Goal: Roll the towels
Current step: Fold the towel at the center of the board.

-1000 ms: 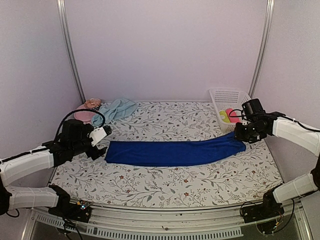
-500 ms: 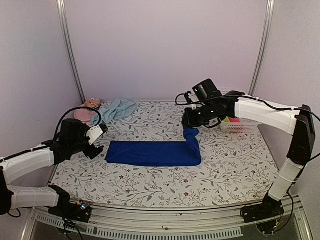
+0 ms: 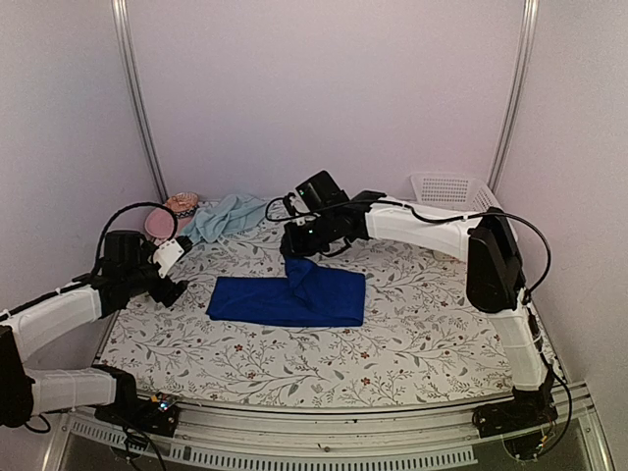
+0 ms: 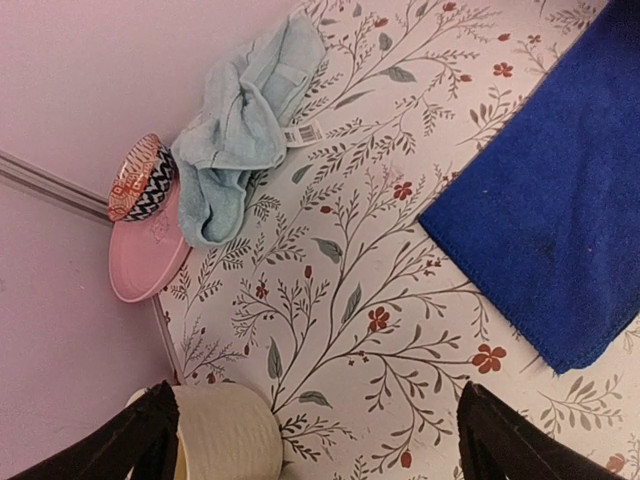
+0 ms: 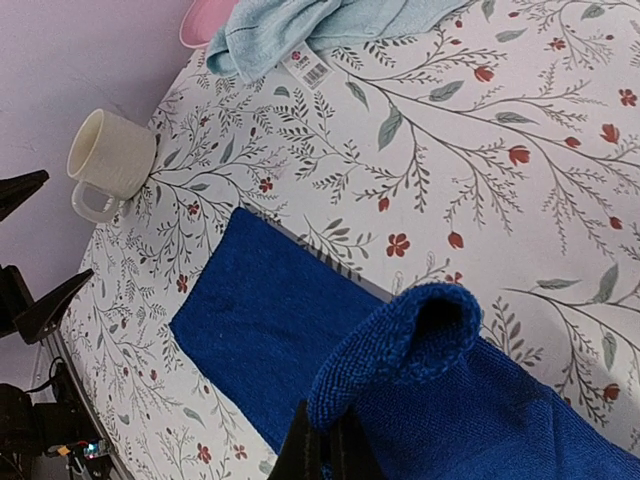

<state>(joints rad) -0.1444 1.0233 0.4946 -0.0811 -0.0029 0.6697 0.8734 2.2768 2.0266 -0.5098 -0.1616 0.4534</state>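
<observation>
The royal blue towel (image 3: 285, 299) lies on the floral table, its right end folded up and over. My right gripper (image 3: 297, 257) is shut on that raised end and holds it above the towel's middle; the wrist view shows the pinched fold (image 5: 400, 350) over the flat part (image 5: 270, 320). The aqua towel (image 3: 228, 214) lies crumpled at the back left, also in the left wrist view (image 4: 245, 130). My left gripper (image 3: 169, 292) is open and empty, left of the blue towel's left end (image 4: 560, 230).
A pink plate (image 3: 173, 218) lies by the aqua towel at the back left corner. A cream mug (image 4: 222, 432) stands near my left gripper, also in the right wrist view (image 5: 108, 158). A white basket (image 3: 449, 188) is at the back right.
My right gripper has carried the blue towel's right end up and leftward, folding the towel to about half its length. My left gripper has stayed open and backed off slightly left.
</observation>
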